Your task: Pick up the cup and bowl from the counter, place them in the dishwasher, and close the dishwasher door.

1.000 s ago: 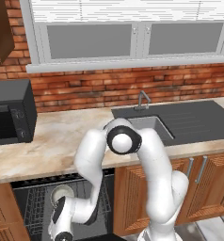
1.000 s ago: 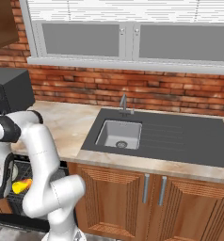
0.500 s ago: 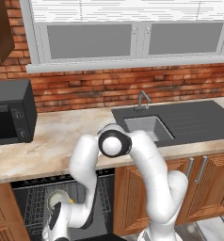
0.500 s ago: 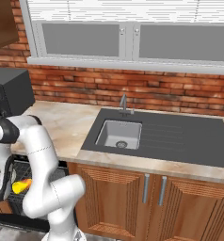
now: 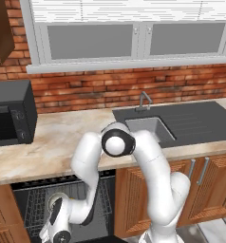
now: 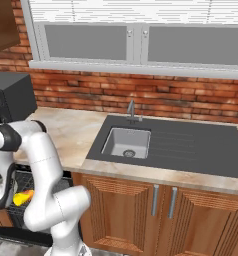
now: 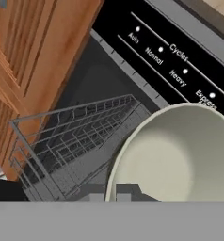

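The bowl (image 7: 172, 153) is sitting right against the hand's camera, rim tilted, so the hand (image 5: 51, 228) is probably clenching its edge, though the fingers are hidden and I cannot tell for sure. It is hanging low over the wire rack (image 7: 81, 136) of the open dishwasher (image 5: 34, 204), evidently to set the bowl down. The yellow cup (image 6: 22, 198) is already lying in the rack. Beyond, the counter (image 5: 48, 147) is carrying neither dish.
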Robot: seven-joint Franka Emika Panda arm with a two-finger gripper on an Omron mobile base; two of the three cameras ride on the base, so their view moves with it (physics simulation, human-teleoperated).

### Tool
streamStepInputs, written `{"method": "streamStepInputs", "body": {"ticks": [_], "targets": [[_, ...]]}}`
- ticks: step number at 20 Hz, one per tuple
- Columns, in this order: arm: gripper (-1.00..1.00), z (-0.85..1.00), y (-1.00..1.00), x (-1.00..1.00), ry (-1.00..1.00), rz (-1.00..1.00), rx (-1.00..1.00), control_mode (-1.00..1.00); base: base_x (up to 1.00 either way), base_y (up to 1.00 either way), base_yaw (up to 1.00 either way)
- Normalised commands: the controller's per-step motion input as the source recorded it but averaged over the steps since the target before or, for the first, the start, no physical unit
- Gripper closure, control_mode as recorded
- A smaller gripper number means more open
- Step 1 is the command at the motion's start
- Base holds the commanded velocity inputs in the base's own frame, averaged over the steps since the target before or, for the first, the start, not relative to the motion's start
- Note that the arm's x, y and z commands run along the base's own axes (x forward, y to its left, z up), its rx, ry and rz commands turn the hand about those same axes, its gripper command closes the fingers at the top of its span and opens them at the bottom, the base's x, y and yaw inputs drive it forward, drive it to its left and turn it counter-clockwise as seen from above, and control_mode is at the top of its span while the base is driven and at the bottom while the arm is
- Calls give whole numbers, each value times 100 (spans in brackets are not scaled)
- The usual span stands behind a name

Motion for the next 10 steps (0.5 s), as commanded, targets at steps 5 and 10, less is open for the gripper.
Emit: {"method": "streamStepInputs", "body": {"ticks": [5,10], "targets": [[100,2,1,27,16,0,6,-100,0,0,0],[100,-5,24,44,22,0,0,-100,0,0,0]]}}
